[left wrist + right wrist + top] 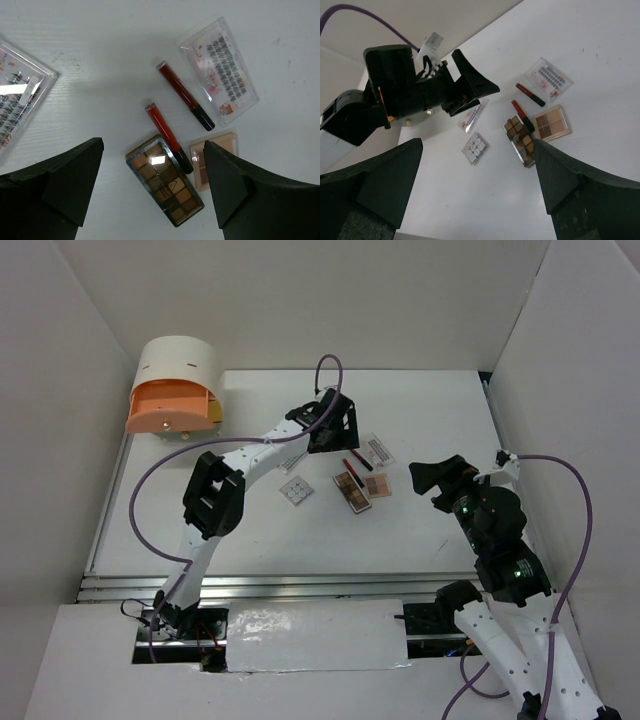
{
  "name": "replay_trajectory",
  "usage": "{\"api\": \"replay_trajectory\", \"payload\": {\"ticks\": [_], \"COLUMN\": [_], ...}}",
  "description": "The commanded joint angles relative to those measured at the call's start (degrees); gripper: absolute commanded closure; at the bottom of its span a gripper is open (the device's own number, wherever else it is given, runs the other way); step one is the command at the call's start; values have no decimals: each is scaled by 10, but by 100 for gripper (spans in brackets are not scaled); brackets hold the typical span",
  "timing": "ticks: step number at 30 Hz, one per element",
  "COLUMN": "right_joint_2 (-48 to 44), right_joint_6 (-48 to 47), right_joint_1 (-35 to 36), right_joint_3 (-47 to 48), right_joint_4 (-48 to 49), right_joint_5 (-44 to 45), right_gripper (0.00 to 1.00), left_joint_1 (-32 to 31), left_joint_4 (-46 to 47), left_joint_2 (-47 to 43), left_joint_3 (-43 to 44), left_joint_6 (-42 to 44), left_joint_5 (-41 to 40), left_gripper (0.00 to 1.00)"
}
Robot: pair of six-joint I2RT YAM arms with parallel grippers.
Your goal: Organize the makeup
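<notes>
The makeup lies mid-table. It comprises a brown eyeshadow palette (351,492) (165,181) (521,140), a tan four-pan palette (378,485) (222,142) (550,121), two red-and-black pencils (352,465) (167,136) (185,95), a white square palette (296,490) (474,148), a clear printed sachet (376,449) (219,70) and a second sachet (293,462) (17,95). My left gripper (326,438) (153,180) hangs open behind the brown palette, holding nothing. My right gripper (425,485) (475,185) is open and empty, to the right of the items.
A rounded cream and orange drawer box (175,390) stands at the back left corner with its drawer pulled out. White walls enclose the table on the left, back and right. The left arm's purple cable (330,365) loops over the items.
</notes>
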Motion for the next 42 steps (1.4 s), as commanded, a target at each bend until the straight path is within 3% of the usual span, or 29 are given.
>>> {"api": "replay_trajectory", "payload": {"ticks": [1, 10, 19, 26, 31, 38, 42], "right_joint_2": [10, 0, -9, -24, -31, -44, -49], "right_joint_6": [-11, -27, -43, -44, -45, -46, -48], "right_joint_1": [-2, -3, -3, -2, -3, -2, -2], "right_joint_3": [7, -5, -8, -22, -22, -23, -21], "right_joint_4": [-5, 4, 0, 3, 0, -4, -10], "right_joint_5": [-24, -53, -76, -90, -89, -87, -82], "right_gripper": [0, 0, 0, 0, 0, 0, 0], "left_joint_1": [-2, -16, -32, -38, -41, -48, -51], "left_joint_4": [-3, 7, -2, -50, -63, -82, -83], "left_joint_2": [15, 68, 146, 174, 159, 182, 186], "left_joint_3": [45, 10, 84, 104, 60, 75, 78], "left_joint_6": [-18, -88, -101, -128, -148, -148, -153], "left_joint_5": [-46, -81, -85, -126, -152, -159, -160], "left_gripper": [6, 12, 14, 33, 35, 48, 61]}}
